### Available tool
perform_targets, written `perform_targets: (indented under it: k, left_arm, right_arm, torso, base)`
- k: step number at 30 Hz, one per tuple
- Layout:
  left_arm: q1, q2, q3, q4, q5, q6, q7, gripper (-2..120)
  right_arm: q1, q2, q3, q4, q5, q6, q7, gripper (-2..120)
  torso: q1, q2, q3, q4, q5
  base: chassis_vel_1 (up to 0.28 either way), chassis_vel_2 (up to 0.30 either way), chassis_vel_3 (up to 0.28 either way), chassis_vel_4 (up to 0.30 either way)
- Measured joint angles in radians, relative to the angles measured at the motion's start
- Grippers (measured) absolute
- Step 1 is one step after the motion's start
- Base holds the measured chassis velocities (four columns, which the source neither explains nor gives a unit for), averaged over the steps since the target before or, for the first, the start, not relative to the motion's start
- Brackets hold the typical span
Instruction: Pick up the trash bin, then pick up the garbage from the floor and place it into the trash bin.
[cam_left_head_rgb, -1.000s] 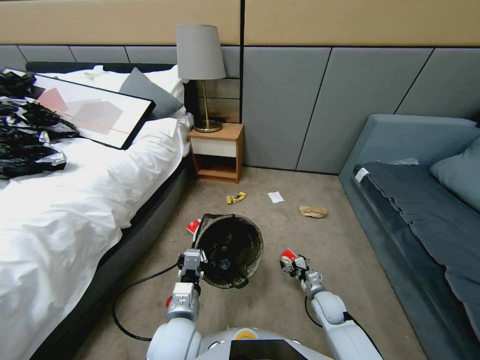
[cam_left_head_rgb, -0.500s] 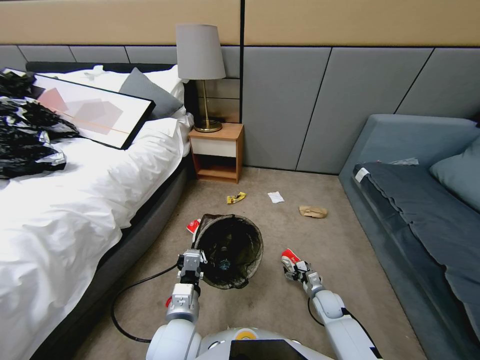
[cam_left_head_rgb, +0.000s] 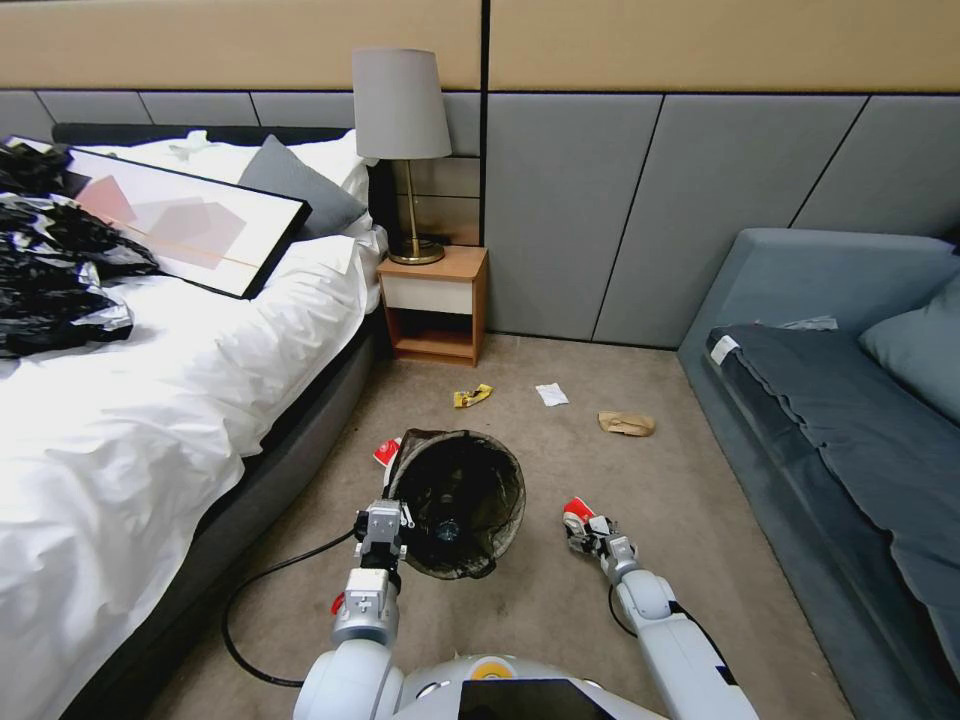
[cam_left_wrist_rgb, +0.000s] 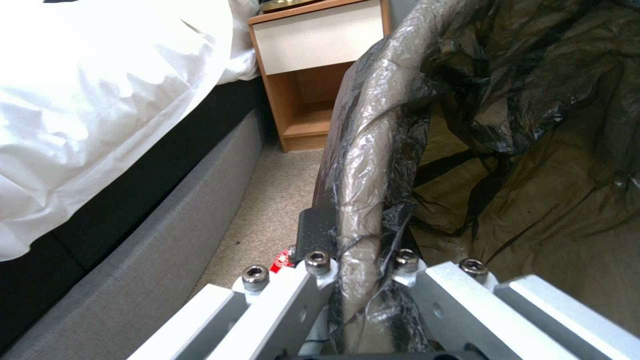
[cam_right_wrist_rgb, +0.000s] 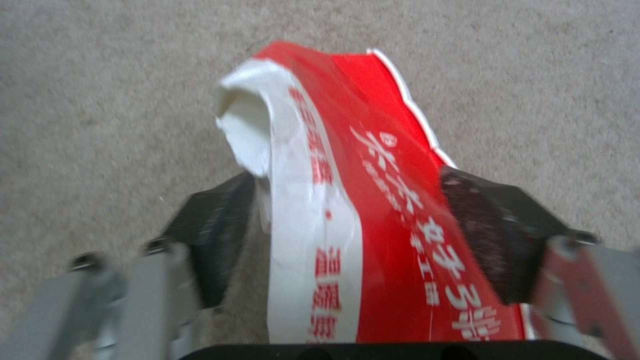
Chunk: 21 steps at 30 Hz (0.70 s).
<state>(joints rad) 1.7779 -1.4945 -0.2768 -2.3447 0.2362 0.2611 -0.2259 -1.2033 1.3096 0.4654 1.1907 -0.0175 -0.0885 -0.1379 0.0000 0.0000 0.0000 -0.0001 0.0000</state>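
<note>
The right end effector (cam_left_head_rgb: 585, 530) has lowered toward the carpet floor (cam_left_head_rgb: 700, 500), closing around a crumpled red-and-white snack packet (cam_right_wrist_rgb: 373, 210). It looks light, limp and slippery, best pinched mid-body. The left end effector (cam_left_head_rgb: 383, 520) is clamped on the rim of the small round dark trash bin with black liner (cam_left_head_rgb: 460, 500), held near the bed's edge.

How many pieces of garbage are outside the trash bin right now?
5. Red-and-white packet in the right claw; another red packet behind the trash bin; yellow wrapper, white scrap and brown paper bag farther off. More may be hidden.
</note>
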Motion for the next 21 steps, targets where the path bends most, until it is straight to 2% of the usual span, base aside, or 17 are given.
perform_targets:
  k: [2,4,7,8,11,13,15,21]
  left_arm:
    - [0.001,0.004,-0.001,0.002,0.0,0.0,0.0,0]
    - [0.001,0.005,-0.001,0.002,0.0,0.0,0.0,0]
    - [-0.001,0.008,0.007,0.007,0.001,0.002,-0.001,0]
    - [-0.001,0.008,0.007,0.007,0.001,0.002,-0.001,0]
    - [-0.002,0.012,0.012,0.011,0.002,0.003,-0.001,0]
    - [-0.002,0.013,0.012,0.011,0.002,0.003,-0.001,0]
    - [-0.001,0.015,0.011,0.011,0.002,0.003,-0.001,0]
    - [-0.001,0.018,0.013,0.011,0.002,0.004,-0.001,0]
  right_arm:
    - [0.0,0.002,0.002,-0.01,-0.003,0.011,-0.006,52]
    - [0.0,0.003,0.003,-0.014,-0.005,0.014,-0.006,48]
    - [0.0,0.005,0.001,-0.018,-0.008,0.019,-0.007,34]
    - [0.0,0.005,0.001,-0.018,-0.008,0.019,-0.007,34]
    - [0.001,0.004,0.001,-0.018,-0.008,0.019,-0.007,20]
    - [0.001,0.003,0.001,-0.017,-0.008,0.019,-0.007,17]
    - [0.0,0.001,0.001,-0.017,-0.008,0.019,-0.007,4]
    - [-0.004,0.0,0.002,-0.014,-0.008,0.019,-0.008,0]
  torso:
    - [0.0,0.0,0.0,0.0001,-0.0002]
    - [0.0,0.0,0.0,0.0001,-0.0002]
    - [0.0,0.0,0.0,0.0002,-0.0001]
    - [0.0,0.0,0.0,0.0002,-0.0001]
    - [0.0,0.0,0.0,0.0001,-0.0001]
    - [0.0,0.0,0.0,0.0001,-0.0001]
    - [0.0,0.0,0.0,0.0001,-0.0001]
    - [0.0,0.0,0.0,0.0001,-0.0002]
  base:
    - [0.0,0.0,0.0,0.0]
    - [0.0,0.0,0.0,0.0]
    - [0.0,0.0,0.0,0.0]
    - [0.0,0.0,0.0,0.0]
    - [0.0,0.0,0.0,0.0]
    - [0.0,0.0,0.0,0.0]
    - [0.0,0.0,0.0,0.0]
    - [0.0,0.0,0.0,0.0]
